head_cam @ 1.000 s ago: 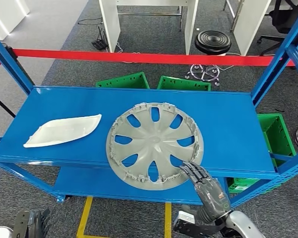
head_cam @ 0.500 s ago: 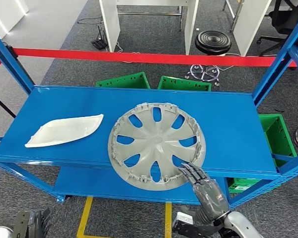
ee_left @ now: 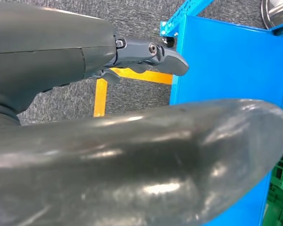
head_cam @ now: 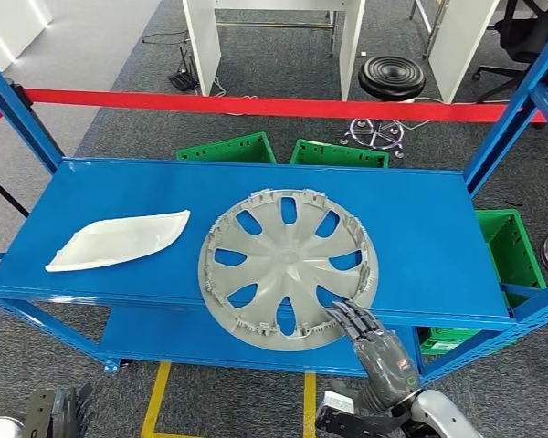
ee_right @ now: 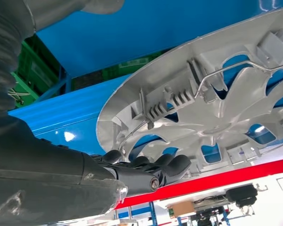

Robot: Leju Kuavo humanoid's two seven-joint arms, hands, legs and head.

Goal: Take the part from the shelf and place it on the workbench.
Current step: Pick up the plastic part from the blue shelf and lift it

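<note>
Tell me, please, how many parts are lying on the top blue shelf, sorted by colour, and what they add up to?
Grey: 1, the wheel cover, which overhangs the front edge of the shelf and which the right hand touches at its near rim.
White: 1, the curved panel, lying towards the shelf's left end.
Total: 2

Round grey spoked plastic wheel cover [head_cam: 288, 268] lies flat on top deck of blue metal shelf [head_cam: 423, 228], approx centre, near edge overhanging the front lip. Flat white curved plastic panel [head_cam: 118, 241] on same deck, to its left, apart. Right hand [head_cam: 371, 339] at cover's front-right rim, fingertips [ee_right: 175, 165] touching. Green plastic crates [head_cam: 225, 148] behind shelf, on floor; another [head_cam: 509, 251] to the right.
</note>
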